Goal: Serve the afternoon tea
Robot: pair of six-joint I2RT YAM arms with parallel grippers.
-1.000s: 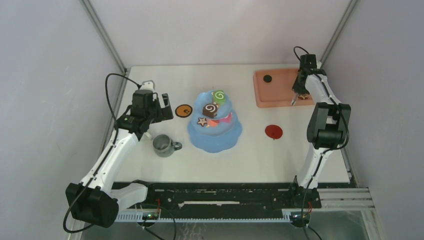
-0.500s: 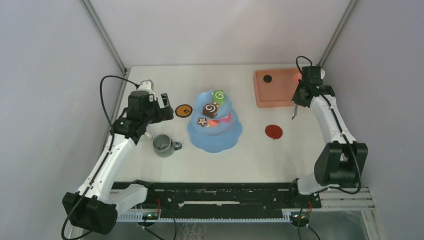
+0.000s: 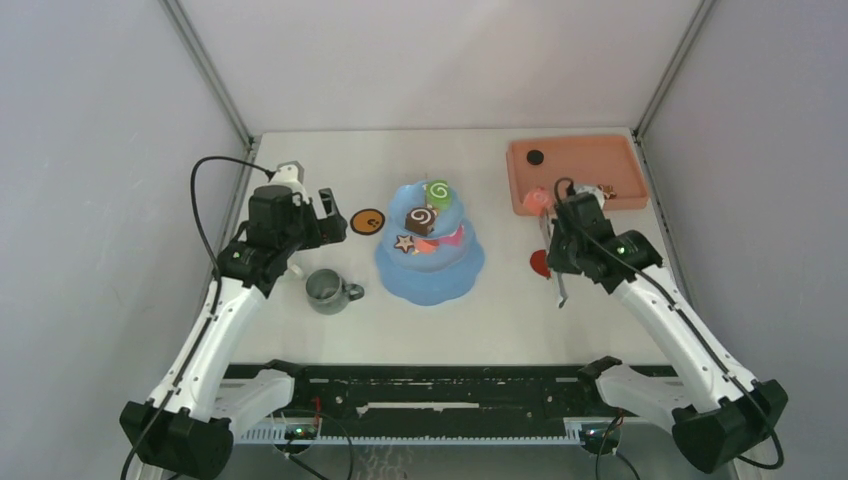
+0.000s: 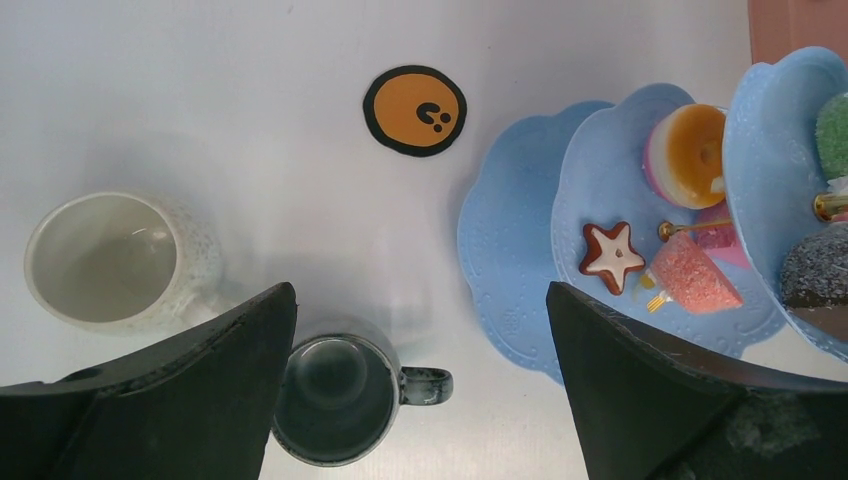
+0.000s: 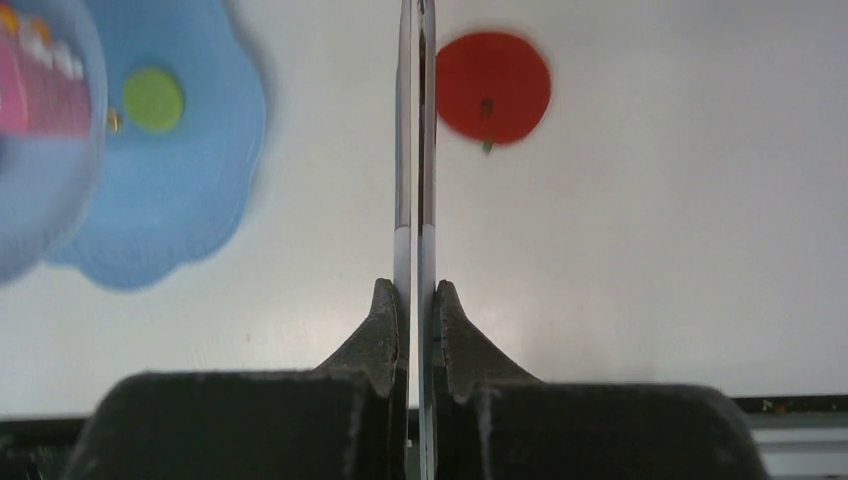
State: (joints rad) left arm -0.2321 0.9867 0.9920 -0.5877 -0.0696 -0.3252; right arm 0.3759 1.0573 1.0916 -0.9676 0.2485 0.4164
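**Top external view.** The light blue cake stand [image 3: 398, 272] stood mid-tabletop [image 3: 480, 320], carrying a green swirl roll [image 3: 437, 190], a brown swirl roll [image 3: 421, 219] and a star cookie [image 3: 405, 242]. The grey-green mug [image 3: 327, 290] stood near its left side. The left tool [image 3: 328, 213] was positioned beside an orange disc [image 3: 368, 221]. The right tool [image 3: 555, 240] was clamped on the metal tongs [image 3: 561, 288] at a red disc [image 3: 541, 264], near the pink tray [image 3: 520, 205].

**Left wrist view.** The left tool's jaws stood wide apart and held nothing. A white mug [image 4: 115, 260] stood just beside the grey-green mug. An orange tart [image 4: 695, 155] and the star cookie lay on the middle tier.

**Right wrist view.** The fingers [image 5: 375, 335] pressed the tong blades together. The red disc lay right of the blades; the stand, blurred, lay left.
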